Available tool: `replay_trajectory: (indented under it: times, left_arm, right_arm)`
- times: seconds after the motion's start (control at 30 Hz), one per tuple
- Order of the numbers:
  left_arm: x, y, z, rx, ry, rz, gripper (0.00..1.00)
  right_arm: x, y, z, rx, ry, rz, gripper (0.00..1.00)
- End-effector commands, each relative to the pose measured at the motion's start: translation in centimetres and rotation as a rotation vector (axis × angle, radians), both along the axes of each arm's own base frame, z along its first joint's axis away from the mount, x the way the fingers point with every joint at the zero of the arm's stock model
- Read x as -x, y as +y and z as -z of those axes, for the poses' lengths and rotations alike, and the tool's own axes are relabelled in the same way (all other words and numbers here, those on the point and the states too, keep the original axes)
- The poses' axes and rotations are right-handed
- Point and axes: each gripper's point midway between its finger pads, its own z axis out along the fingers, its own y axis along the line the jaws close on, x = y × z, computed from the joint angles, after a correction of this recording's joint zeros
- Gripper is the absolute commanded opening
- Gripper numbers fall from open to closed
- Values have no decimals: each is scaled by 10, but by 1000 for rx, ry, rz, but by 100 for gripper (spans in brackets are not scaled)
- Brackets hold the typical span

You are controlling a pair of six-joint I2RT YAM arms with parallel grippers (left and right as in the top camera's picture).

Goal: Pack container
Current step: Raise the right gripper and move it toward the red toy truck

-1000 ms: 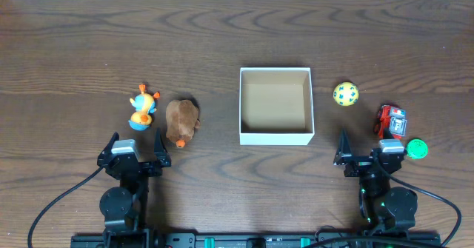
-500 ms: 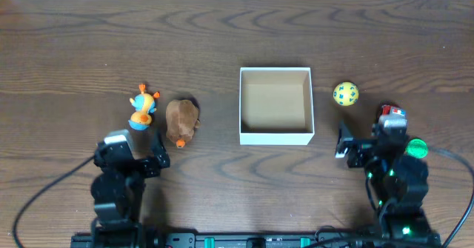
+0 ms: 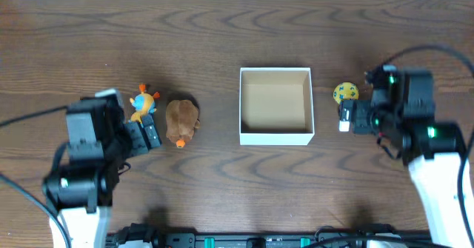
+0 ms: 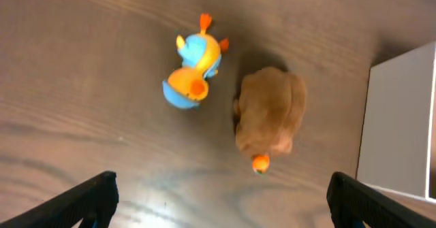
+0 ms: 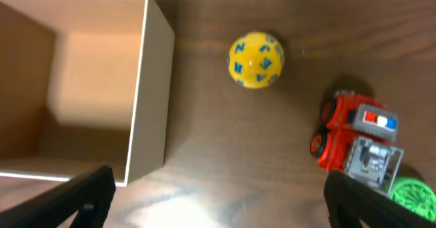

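Observation:
The container [image 3: 275, 137], a white-walled box with a brown inside, stands empty at the table's middle; it also shows in the right wrist view [image 5: 151, 105] and the left wrist view [image 4: 398, 119]. A blue-orange duck toy [image 3: 143, 101] [image 4: 193, 71] and a brown plush [image 3: 182, 121] [image 4: 270, 116] lie left of it. A yellow ball [image 3: 344, 92] [image 5: 255, 60] lies right of it. My left gripper [image 3: 141, 137] [image 4: 221, 201] is open and empty, just in front of the duck and plush. My right gripper [image 3: 354, 118] [image 5: 218, 201] is open and empty, beside the ball.
A red toy car [image 5: 354, 138] and a green disc [image 5: 412, 194] lie right of the ball; my right arm hides them in the overhead view. Dark wood table [image 3: 237, 33] extends behind the box.
Both arms have lifted from the front edge and moved away from it. The left now hovers by the duck and plush, the right beside the ball and over the car.

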Motion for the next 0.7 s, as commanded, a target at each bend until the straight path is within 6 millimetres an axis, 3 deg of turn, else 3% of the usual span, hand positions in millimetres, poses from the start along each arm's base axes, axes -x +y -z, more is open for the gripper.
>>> replay_trajectory:
  times: [0.0,0.03,0.07,0.13,0.33,0.47,0.67]
  left_arm:
    - [-5,0,-8,11,31,-6,98]
    - [-5,0,-6,11,42,-6,98]
    - [-4,0,-3,12,55,-6,98]
    - [-1,0,1,13,80,-6,98]
    - [2,-1,4,14,101,-6,98]
    - [2,-1,4,14,101,-6,98]
    - [2,-1,4,15,101,-6,98]
  right_arm:
    - [-14,16,-6,-57,25,-91,99]
    - [-18,22,-5,-78,23,-124,97]
    - [-21,27,-3,-90,18,-151,81]
    - [-28,27,2,-93,22,-150,66]
    - [-35,27,29,-97,107,-138,34]
    - [-38,28,58,-88,197,-124,27]
    - [-42,45,95,-81,290,-167,27]
